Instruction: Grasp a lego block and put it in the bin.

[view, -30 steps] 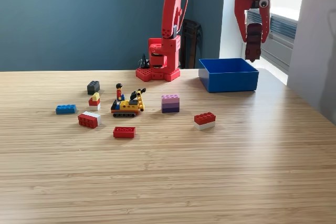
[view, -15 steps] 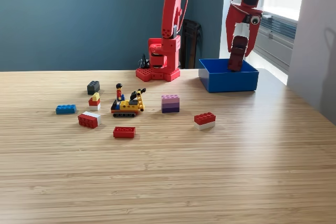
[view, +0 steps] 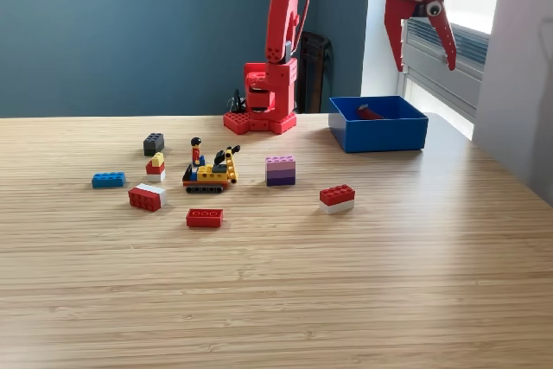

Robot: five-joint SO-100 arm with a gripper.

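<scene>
Now my red two-fingered gripper [view: 425, 49] hangs high above the shallow rectangular bright blue plastic bin [view: 378, 134], its jaws spread wide apart and holding nothing. Inside that bin, toward its far wall, lies a small dark red toy car [view: 369, 112], well below my fingers and a little to the exterior view's left of them. The bin sits near the far edge of the pale wooden table [view: 276, 283], close to the corner at the exterior view's right, just beside my red arm base [view: 262, 101]. My arm's upper links run out of the top of the picture, so the shoulder-to-wrist span is cut off, and bright window light washes out the area behind the gripper. Only the car's upper part shows over the bin's front wall; it looks tilted. The bin has straight walls and a plain open top
</scene>
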